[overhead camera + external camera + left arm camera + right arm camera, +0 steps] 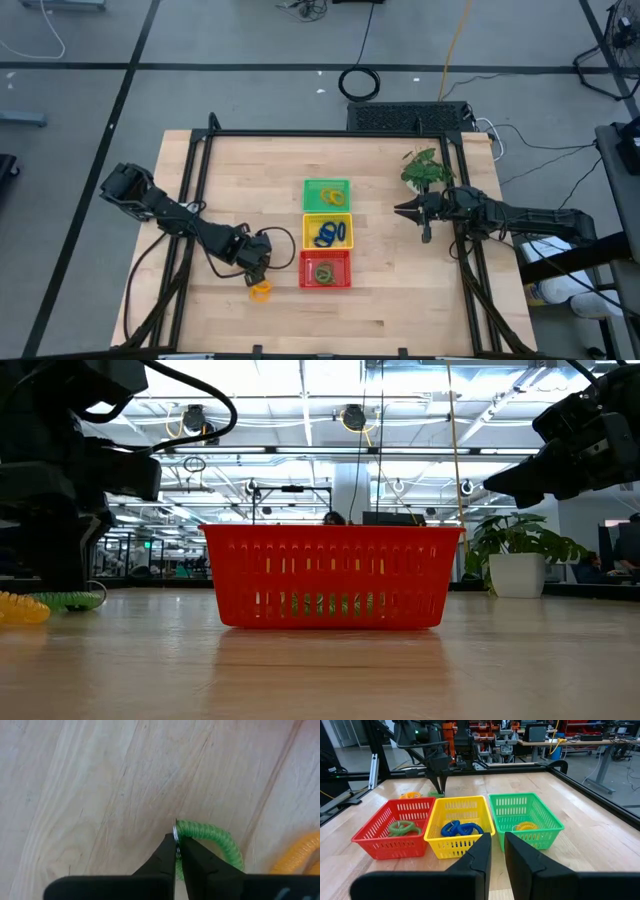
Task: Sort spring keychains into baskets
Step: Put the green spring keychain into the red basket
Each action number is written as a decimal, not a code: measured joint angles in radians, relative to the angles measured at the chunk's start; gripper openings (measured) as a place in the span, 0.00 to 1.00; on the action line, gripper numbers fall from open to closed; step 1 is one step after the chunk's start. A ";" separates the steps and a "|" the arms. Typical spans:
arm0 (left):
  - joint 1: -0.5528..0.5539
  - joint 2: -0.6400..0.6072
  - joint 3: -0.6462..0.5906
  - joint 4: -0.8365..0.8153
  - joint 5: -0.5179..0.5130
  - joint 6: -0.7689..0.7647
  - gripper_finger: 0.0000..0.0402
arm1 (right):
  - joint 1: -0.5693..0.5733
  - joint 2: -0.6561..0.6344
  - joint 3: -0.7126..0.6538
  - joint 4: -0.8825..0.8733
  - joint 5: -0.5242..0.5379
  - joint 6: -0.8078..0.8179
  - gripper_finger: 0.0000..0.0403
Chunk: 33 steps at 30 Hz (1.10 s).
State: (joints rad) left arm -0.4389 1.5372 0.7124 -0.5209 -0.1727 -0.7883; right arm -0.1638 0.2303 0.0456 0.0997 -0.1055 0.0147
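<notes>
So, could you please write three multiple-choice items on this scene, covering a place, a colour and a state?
1. Where is the left gripper?
A. over the green basket
B. low beside the red basket
C. by the plant

2. What colour are the keychains in the yellow basket?
A. blue
B. orange
C. green

3. How do the left gripper's jaws stand?
A. wide open
B. out of view
C. shut on the green keychain

Answers: 1 B, the high view shows it left of the red basket. 2 A, the blue keychains lie there. 3 C, the left wrist view shows the fingertips pinching its end.
</notes>
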 joint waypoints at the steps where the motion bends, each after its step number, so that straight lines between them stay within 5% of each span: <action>1: 0.000 0.000 0.000 0.000 -0.001 0.001 0.04 | 0.000 0.000 0.000 0.000 0.000 0.000 0.10; 22: 0.000 0.002 0.162 0.086 0.023 0.248 0.07 | 0.000 0.000 0.000 0.000 0.000 0.000 0.10; 33: 0.006 0.001 0.201 0.375 0.045 0.470 0.05 | 0.000 0.000 0.000 0.000 0.000 0.000 0.10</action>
State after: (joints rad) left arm -0.4330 1.5382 0.9138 -0.1455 -0.1276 -0.3183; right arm -0.1639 0.2306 0.0456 0.0997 -0.1058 0.0148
